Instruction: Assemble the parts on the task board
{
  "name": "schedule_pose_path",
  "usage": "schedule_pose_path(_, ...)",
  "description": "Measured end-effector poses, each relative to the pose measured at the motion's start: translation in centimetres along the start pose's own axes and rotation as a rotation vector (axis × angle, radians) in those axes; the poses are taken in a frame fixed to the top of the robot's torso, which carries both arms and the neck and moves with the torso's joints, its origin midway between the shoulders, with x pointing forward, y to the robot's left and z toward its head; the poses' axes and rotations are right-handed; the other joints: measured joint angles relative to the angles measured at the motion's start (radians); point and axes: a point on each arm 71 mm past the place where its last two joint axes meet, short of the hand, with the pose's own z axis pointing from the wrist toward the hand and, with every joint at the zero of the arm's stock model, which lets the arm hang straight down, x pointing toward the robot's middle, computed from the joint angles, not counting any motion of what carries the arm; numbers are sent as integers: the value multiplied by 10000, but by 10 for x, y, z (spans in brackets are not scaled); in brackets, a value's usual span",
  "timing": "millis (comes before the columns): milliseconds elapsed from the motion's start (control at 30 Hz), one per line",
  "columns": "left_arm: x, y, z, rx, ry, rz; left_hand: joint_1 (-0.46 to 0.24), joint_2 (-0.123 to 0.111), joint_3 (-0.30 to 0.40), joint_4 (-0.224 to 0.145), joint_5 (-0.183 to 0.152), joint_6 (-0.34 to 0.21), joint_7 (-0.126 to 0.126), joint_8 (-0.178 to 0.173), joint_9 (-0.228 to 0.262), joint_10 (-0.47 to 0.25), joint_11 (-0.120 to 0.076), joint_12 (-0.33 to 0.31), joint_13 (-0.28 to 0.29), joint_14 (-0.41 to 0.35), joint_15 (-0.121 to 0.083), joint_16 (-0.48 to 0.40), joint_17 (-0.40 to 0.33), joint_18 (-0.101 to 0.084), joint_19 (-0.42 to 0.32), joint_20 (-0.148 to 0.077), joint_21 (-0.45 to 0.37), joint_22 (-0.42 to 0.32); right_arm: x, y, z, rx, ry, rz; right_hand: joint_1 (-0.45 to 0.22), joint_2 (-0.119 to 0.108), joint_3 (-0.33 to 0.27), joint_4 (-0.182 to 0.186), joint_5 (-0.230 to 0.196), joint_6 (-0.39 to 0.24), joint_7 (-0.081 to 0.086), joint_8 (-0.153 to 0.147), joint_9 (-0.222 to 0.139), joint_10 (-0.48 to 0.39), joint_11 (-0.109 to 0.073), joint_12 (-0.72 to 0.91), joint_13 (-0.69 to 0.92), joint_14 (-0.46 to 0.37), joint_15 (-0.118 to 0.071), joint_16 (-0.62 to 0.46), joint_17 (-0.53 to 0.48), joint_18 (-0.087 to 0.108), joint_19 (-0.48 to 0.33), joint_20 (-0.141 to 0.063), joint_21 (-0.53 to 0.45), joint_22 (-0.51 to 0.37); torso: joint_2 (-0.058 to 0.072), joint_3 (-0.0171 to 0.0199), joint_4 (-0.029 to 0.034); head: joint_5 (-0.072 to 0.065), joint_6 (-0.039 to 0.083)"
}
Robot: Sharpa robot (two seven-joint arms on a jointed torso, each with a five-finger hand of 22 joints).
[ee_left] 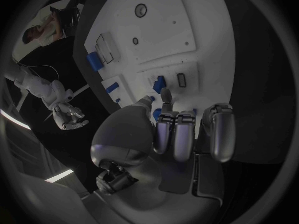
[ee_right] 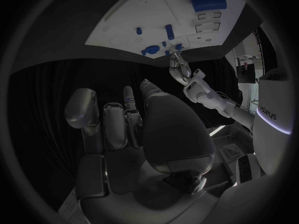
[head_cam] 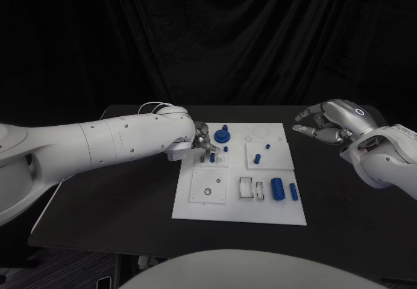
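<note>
Parts of blue plastic are scattered over the task board (head_cam: 193, 208), the white plate lying in the middle of the black table (head_cam: 113, 211). A small blue peg (head_cam: 212, 157) stands in the board's left far block, directly under the left hand (head_cam: 203, 139), whose fingers (ee_left: 166, 97) are over it; the left wrist view does not settle whether they pinch it, only touch it or stay clear of it, so I cannot tell. Just to the right of that hand lies a wide, low blue disc with a hub. Farther right stands a short post (head_cam: 258, 159), and at the near right lie a thick cylinder (head_cam: 277, 188) and a slim pin (head_cam: 294, 191), side by side but apart.

These pieces look rigid, light and smooth, so they should neither bend nor break easily, but they may slip or tip. The peg is best taken by its upper sides, pinched straight from above. The cylinder would roll if nudged; opposite flanks at mid-length seem the safest hold.

The right hand (head_cam: 334, 121) hovers off the board's far right corner, fingers curled loosely and apart, holding nothing.
</note>
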Motion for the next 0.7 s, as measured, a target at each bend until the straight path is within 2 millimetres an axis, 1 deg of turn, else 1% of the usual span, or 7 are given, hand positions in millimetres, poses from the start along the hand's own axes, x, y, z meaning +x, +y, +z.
schedule_pose_path(100, 1, -2, 1, 3, 46, 39, 0, 0, 3, -3, 59, 0, 0, -63, -50, 0, 0, 0, 0, 0, 0, 0, 0, 0, 0, 0, -39, 0, 0, 0, 0, 1, 0, 1, 0, 0, 0, 0, 0, 0, 0, 0, 0, 0, 0, 0, 0, 0, 0, 0, 0, -1, 0, 0, 0, 0, 1, -4, 2, 7, 0)
schedule_pose_path(200, 2, -3, 1, 3, 97, 70, 0, 0, 57, -58, 210, 73, 0, -137, -102, 0, 0, 0, 0, 0, 0, 0, 0, 1, 0, 0, -39, -1, 0, 0, 0, 1, 2, 2, 0, 0, 0, 0, 0, 0, 0, 0, 1, 0, 0, 0, 0, 0, 0, 0, 0, -1, 0, 0, 0, -1, 2, -5, 10, 8, 0)
schedule_pose_path(267, 2, -3, 1, -3, 119, 81, 2, 2, 86, -86, 226, 73, 0, -141, -129, 0, 0, 0, 0, 0, 0, 0, 0, 0, 0, 0, -39, -1, 0, 0, 0, 0, 2, 4, -3, 3, 0, 0, 0, 0, 0, 0, 0, 0, 0, 0, 0, 0, 0, 0, 0, -1, 0, 0, 0, -1, 2, -5, 12, -11, 0)
schedule_pose_path(300, 2, -3, 2, -8, 133, 88, 28, 28, 85, -86, 266, 73, 0, -164, -135, 0, 0, 0, 0, 0, 0, 0, 0, 0, 0, 0, -39, -1, 0, 0, 0, 2, 2, 4, -48, 48, 0, 0, 0, 0, 0, 0, 1, 0, 0, 0, 0, 0, 0, 0, 0, -1, 0, 0, 0, -1, 2, -5, 12, -12, 0)
schedule_pose_path(433, 3, -3, 2, -30, 180, 101, 48, 48, 113, -113, 333, 73, 0, -181, -163, 0, 0, 0, 0, 0, 0, 0, 0, 0, 0, 0, -79, -1, 0, 0, 0, 7, 3, 4, -51, 51, 0, 0, 0, 0, 0, 0, -9, 0, 0, 0, 0, 0, 0, 0, 0, -1, 0, 0, 0, -1, 1, -5, 18, -26, 0)
schedule_pose_path(500, 3, -2, 2, -38, 195, 105, 78, 17, 113, -113, 336, 73, 0, -247, -182, 0, 0, 0, 0, 0, 0, 0, 0, 1, 0, 1, -78, -1, 0, 0, 0, 9, 4, 5, -51, 51, 0, 0, 0, 0, 0, 0, -9, 0, 0, 0, -1, 0, 0, 0, 0, 0, 0, 0, 0, -2, 1, -5, 18, -17, 0)
schedule_pose_path(700, 4, -1, 3, -64, 240, 119, 90, 6, 182, -182, 551, 108, 35, -376, -325, 0, 0, 0, 0, 0, 1, 0, 0, 1, 0, 0, -79, -2, 0, 0, 0, 15, 4, 6, -51, 51, 0, 0, 87, 0, 0, 0, -17, 0, 0, 0, -1, 0, 0, 0, 0, 0, 0, 0, 0, -2, -2, -8, 12, 4, 0)
